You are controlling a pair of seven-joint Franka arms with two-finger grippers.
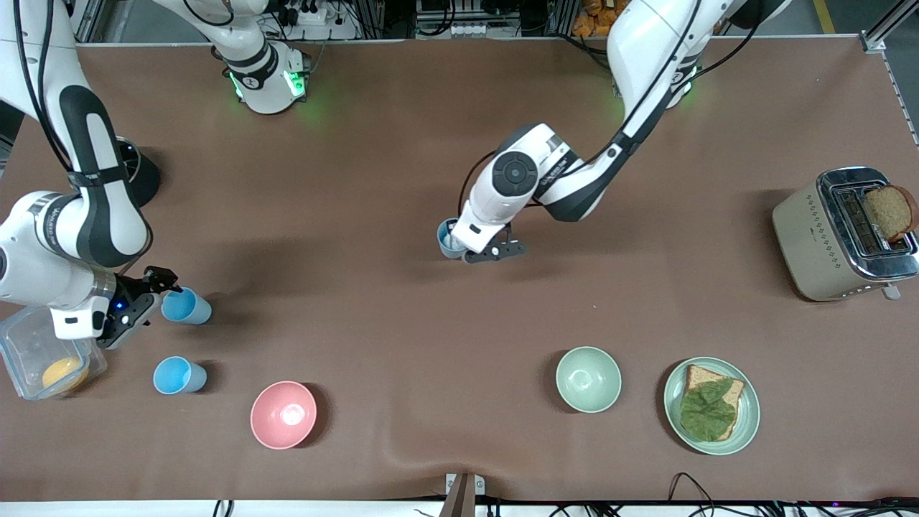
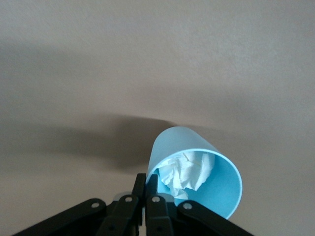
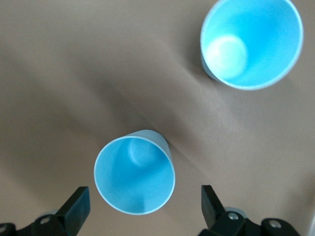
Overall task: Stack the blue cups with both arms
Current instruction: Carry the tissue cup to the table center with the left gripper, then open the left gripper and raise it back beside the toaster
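My left gripper (image 1: pixel 470 253) is shut on the rim of a dull grey-blue cup (image 1: pixel 448 237) near the table's middle. In the left wrist view the fingers (image 2: pixel 146 184) pinch the rim of this cup (image 2: pixel 194 145), which holds a crumpled white tissue (image 2: pixel 189 169). My right gripper (image 1: pixel 147 305) is open beside a bright sky-blue cup (image 1: pixel 185 306) at the right arm's end. In the right wrist view this cup (image 3: pixel 134 178) stands just ahead of the spread fingers (image 3: pixel 76 211). A second sky-blue cup (image 1: pixel 178 375) (image 3: pixel 251 42) stands nearer the front camera.
A pink bowl (image 1: pixel 283 414) and a pale green bowl (image 1: pixel 588 378) stand near the front edge. A green plate (image 1: pixel 675 413) holds bread and lettuce. A toaster (image 1: pixel 811 244) stands on the left arm's side. A clear container (image 1: pixel 21 345) sits under the right arm.
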